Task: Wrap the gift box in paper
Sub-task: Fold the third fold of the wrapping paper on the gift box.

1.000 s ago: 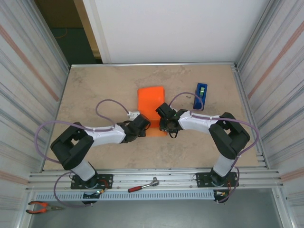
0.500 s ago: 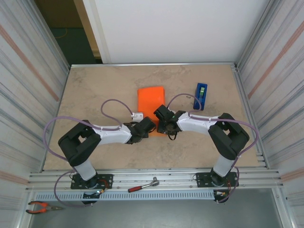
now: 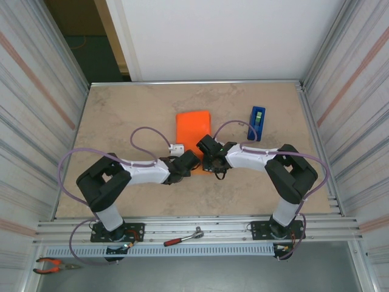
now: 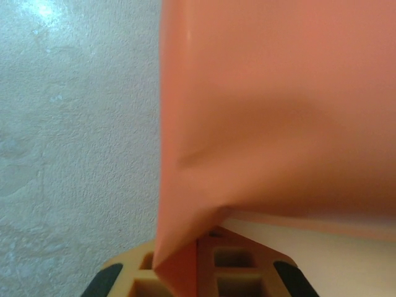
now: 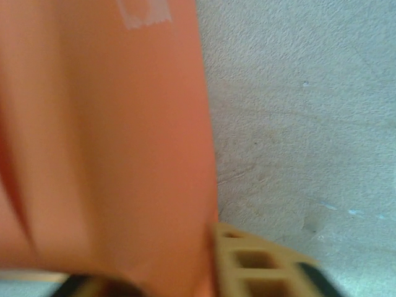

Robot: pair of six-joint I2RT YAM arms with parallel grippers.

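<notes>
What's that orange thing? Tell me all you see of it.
The paper is a thin, bright orange sheet, seen as a rectangle on the table. A clear tape patch sits on it. Its near end is creased, one corner pinched by the left gripper, the right gripper closing on its other edge.

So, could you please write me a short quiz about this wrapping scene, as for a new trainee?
1. True or false: the left gripper and the right gripper are both shut on the near end of the orange paper.
2. The blue tape dispenser stands: A) on the paper; B) right of the paper, apart from it; C) in a gripper.
3. Which tool lies on the front rail between the two arm bases?

Key: 1 false; 2 B; 3 the ratchet wrench.
</notes>
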